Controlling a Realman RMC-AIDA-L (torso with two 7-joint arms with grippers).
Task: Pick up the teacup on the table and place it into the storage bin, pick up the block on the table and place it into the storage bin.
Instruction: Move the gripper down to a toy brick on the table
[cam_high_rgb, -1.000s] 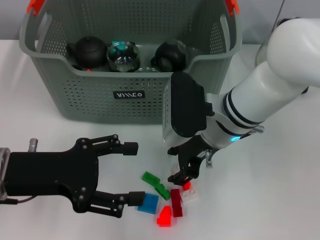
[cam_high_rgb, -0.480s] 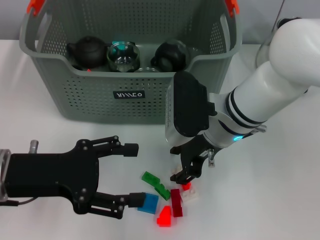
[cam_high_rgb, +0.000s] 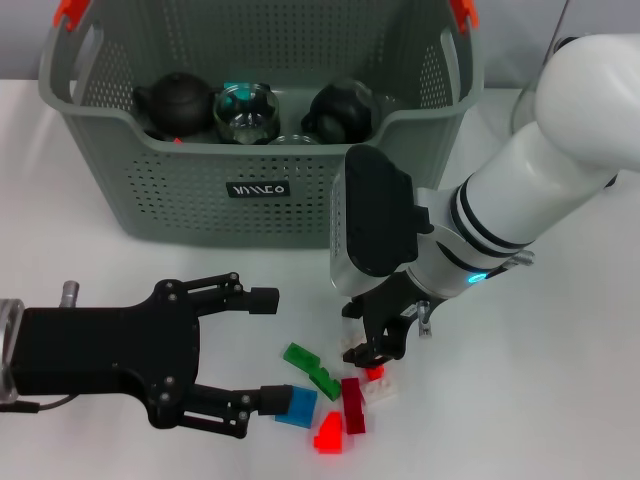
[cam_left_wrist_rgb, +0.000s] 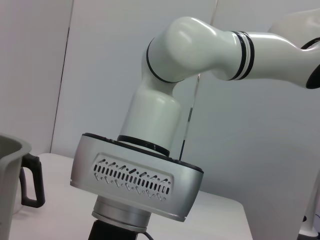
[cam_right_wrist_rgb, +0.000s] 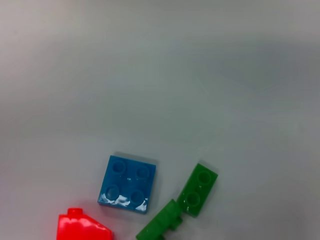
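Blocks: blue (cam_high_rgb: 297, 406), green (cam_high_rgb: 311, 369), red (cam_high_rgb: 329, 434), dark red (cam_high_rgb: 352, 405), white (cam_high_rgb: 378, 388), clustered on table (cam_high_rgb: 560, 380) before storage bin (cam_high_rgb: 258, 190). Right gripper (cam_high_rgb: 372, 350) over white block, small red piece below open jaws. Left gripper (cam_high_rgb: 262, 348) high beside blue block, jaws wide. Right wrist view shows blue stud pattern, no fingers. Bin holds teapots (cam_high_rgb: 178, 101), glass cup (cam_high_rgb: 245, 110).

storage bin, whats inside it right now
In the storage bin: a dark teapot, a glass cup and another dark pot. The front wall hides the bin floor and whatever lies lower down.
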